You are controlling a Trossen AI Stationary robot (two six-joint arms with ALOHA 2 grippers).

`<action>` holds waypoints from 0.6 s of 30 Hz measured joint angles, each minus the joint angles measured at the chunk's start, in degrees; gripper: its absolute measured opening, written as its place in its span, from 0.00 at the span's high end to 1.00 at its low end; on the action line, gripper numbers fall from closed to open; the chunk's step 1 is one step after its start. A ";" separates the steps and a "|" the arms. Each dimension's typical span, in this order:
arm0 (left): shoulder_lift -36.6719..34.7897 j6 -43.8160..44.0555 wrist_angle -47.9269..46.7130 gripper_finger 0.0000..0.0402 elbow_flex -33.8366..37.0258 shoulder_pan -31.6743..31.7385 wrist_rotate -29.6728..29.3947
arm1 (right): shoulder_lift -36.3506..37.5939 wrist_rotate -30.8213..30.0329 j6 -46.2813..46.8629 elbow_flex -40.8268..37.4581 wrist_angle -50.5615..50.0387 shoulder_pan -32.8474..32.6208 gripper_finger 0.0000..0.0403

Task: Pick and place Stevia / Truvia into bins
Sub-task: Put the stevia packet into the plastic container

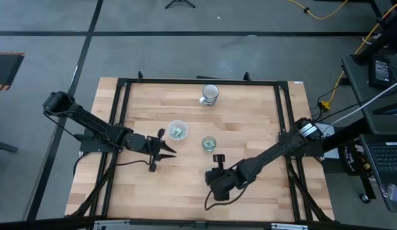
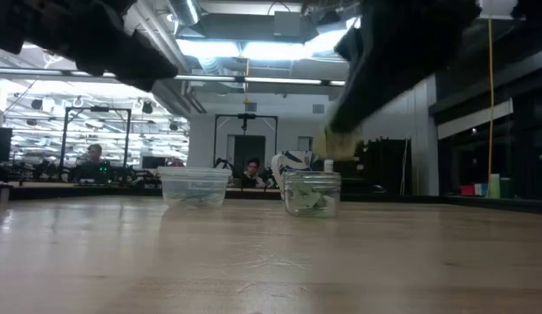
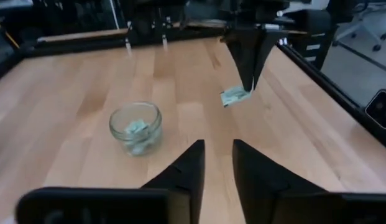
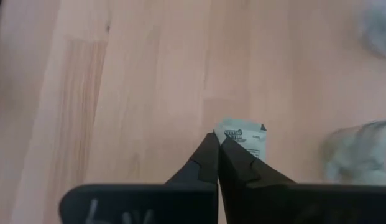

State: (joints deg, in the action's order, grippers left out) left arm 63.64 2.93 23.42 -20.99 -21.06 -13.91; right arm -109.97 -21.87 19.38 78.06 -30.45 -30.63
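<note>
Right gripper (image 3: 250, 87) jaws pinched shut on a small green-and-white paper sweetener packet (image 4: 243, 139) just above the wooden table (image 1: 249, 115), best lifted straight, then carried over the nearby narrow clear glass cup (image 1: 209, 143); left gripper (image 1: 169, 151) jaws slightly parted, empty.

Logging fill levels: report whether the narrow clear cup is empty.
Not empty: the narrow clear cup holds green-and-white packets, seen through its wall.

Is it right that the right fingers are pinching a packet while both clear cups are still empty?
Not quite. The right gripper is shut on a packet, but the cups aren't empty: the left wrist view shows packets in the narrow cup, and the high view shows green in the wide cup too.
</note>
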 joint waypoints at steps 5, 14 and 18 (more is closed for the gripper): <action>0.00 -0.58 2.42 0.71 0.00 0.00 -0.94 | 5.50 -3.71 -2.14 -5.81 4.23 0.41 1.00; 0.00 -0.71 3.87 0.59 0.00 1.20 -5.42 | 18.20 -3.50 -13.18 -31.33 46.91 1.34 1.00; 1.65 -4.44 9.34 0.58 -0.04 2.43 -1.52 | 19.63 3.57 -20.41 -39.70 68.55 3.78 1.00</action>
State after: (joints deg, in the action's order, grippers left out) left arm 65.28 -1.50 32.76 -21.04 -18.62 -15.43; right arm -90.35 -18.31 -1.03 38.36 38.10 -26.86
